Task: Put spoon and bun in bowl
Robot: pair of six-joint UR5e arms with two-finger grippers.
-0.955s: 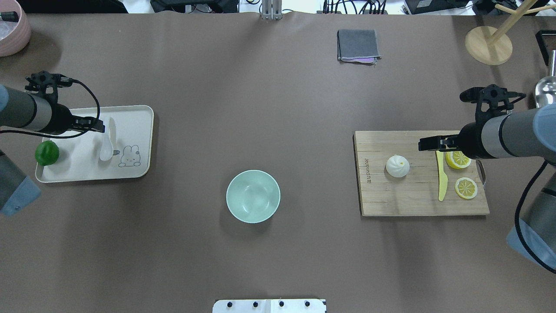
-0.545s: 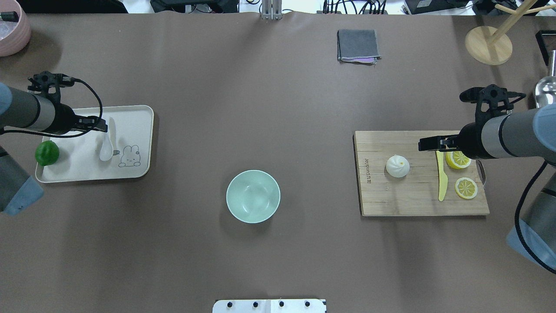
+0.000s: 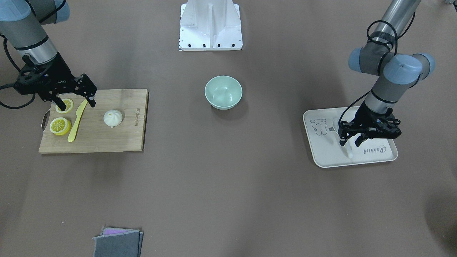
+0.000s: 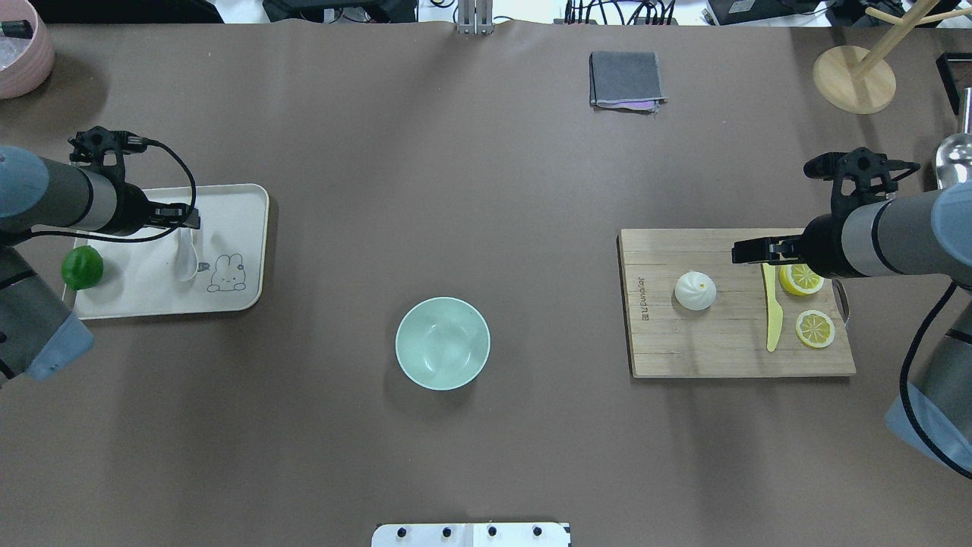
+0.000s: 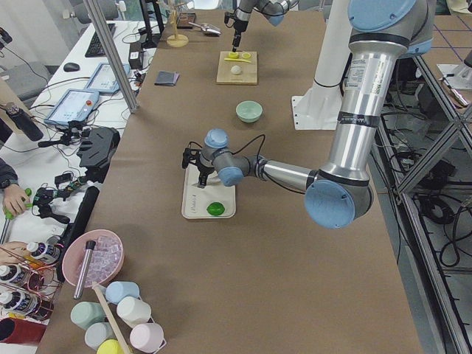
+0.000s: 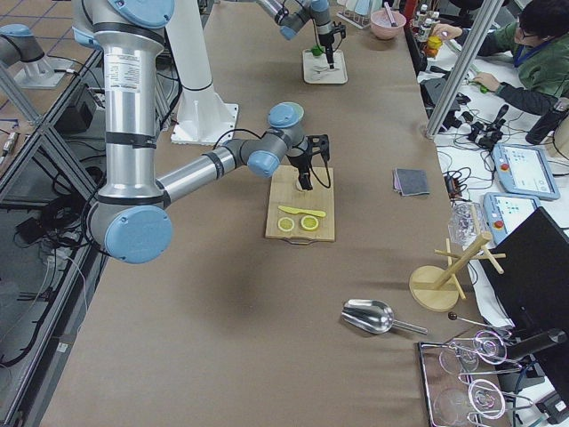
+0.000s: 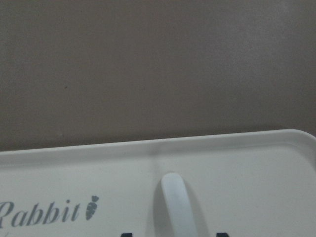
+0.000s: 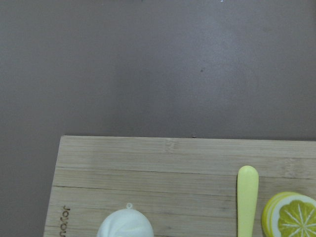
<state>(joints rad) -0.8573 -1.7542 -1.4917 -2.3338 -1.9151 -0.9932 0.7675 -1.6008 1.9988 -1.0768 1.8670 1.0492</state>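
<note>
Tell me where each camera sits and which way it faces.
Front-facing: across the table, facing the robot, steeply down; left arm and right arm show.
Overhead: above the middle of the table, almost straight down; both arms.
Exterior left: table's left end, along it; left arm near.
Exterior right: table's right end; right arm near.
Left wrist: down at spoon on tray; left end effector tips barely show.
Right wrist: down at bun on cutting board; no robot parts.
Shared: front-facing and overhead both show the bowl.

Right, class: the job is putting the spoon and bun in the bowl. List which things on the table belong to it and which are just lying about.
Belong to the job: spoon, bun, bowl.
Just lying about: tray, lime, cutting board, yellow knife, lemon slices, grey cloth.
</note>
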